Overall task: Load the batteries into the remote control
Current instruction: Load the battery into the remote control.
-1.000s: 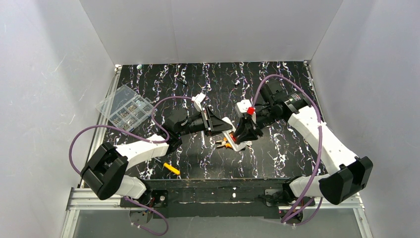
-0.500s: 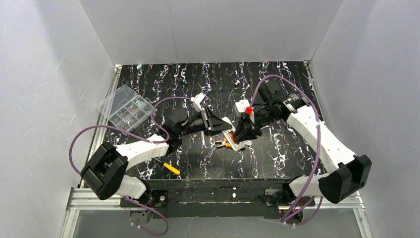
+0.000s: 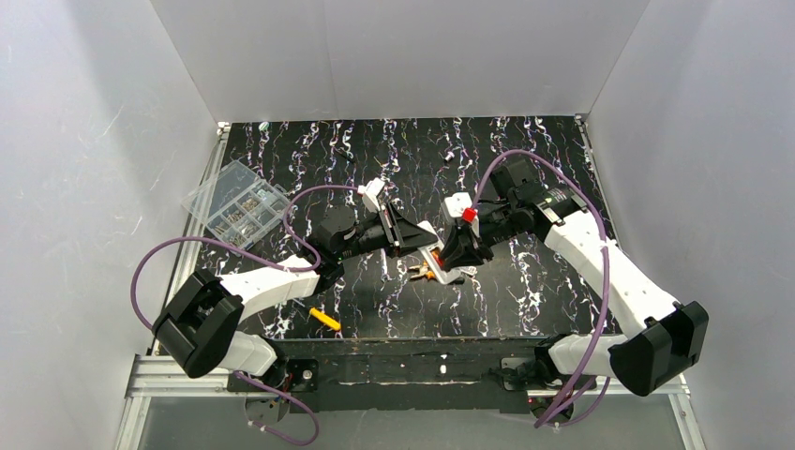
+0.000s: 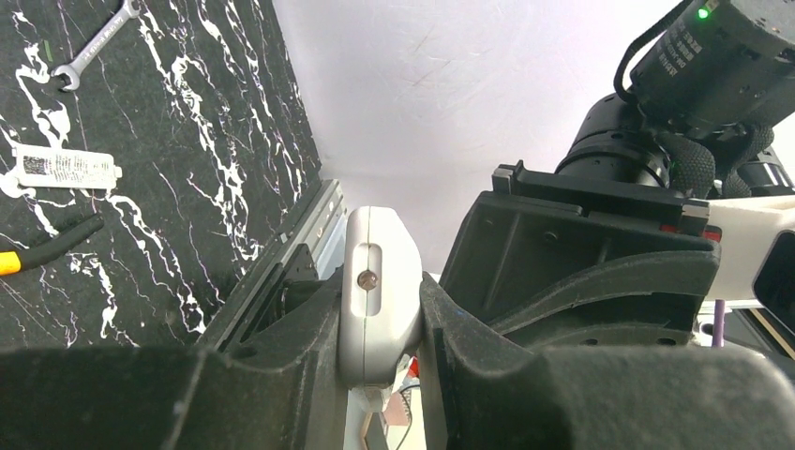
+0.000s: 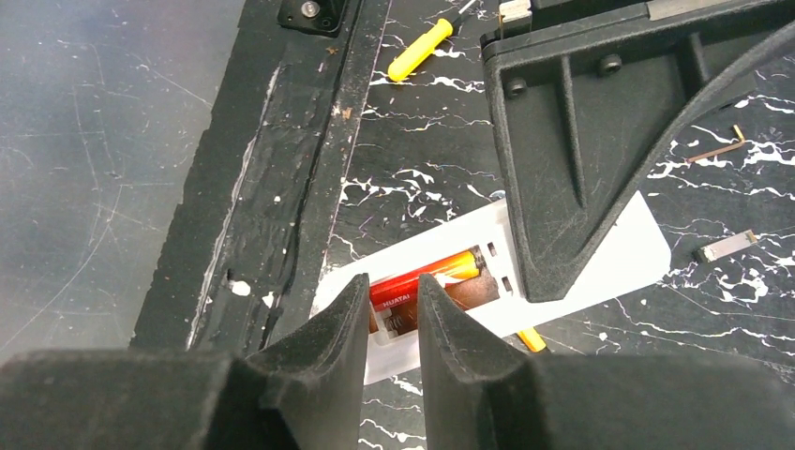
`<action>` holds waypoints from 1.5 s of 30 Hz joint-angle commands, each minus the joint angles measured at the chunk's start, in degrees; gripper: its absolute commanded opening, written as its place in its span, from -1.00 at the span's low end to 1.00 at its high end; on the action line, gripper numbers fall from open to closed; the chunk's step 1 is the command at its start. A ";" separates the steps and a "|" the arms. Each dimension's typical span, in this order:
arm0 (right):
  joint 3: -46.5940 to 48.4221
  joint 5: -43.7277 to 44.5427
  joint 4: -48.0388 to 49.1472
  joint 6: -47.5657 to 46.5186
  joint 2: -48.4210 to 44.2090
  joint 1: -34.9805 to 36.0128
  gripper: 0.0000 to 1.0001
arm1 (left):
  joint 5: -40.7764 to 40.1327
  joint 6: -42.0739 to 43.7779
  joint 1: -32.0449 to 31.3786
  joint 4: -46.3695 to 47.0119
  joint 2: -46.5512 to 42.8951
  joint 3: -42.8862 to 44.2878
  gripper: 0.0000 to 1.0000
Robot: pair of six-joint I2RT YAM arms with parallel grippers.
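Note:
My left gripper [image 3: 419, 241] is shut on the white remote control [image 3: 448, 274] and holds it by its front and back faces, back side up; in the left wrist view the remote's end [image 4: 375, 323] sits clamped between the fingers. The open battery recess shows in the right wrist view, in the remote [image 5: 609, 262]. One red-orange battery [image 5: 441, 272] lies in the recess; the slot beside it shows a bare spring. My right gripper [image 5: 393, 284] hovers right over the recess's end, its jaws nearly shut and holding nothing. The second battery is out of view.
A yellow-handled tool [image 3: 325, 319] lies near the front edge. A clear compartment box [image 3: 236, 204] stands at the far left. Yellow-and-black pliers [image 3: 417, 273] lie under the remote. A wrench [image 4: 94, 42] and a white tube [image 4: 66, 169] lie on the table.
My right gripper has moved a little left and down, closer over the remote's recess. The left gripper has barely shifted and still holds the remote.

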 commanded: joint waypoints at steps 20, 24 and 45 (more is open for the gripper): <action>-1.95 3.20 6.10 0.19 1.23 1.19 -0.39 | -1.91 -4.20 -1.21 10.75 -3.79 3.80 -1.00; -1.03 2.18 5.14 0.03 0.84 1.18 -0.39 | -1.31 -3.10 -1.16 10.78 -3.51 3.64 -1.00; -14.82 9.76 47.24 32.80 -26.48 1.18 0.07 | 3.47 0.06 -1.15 10.75 -3.54 0.89 -1.00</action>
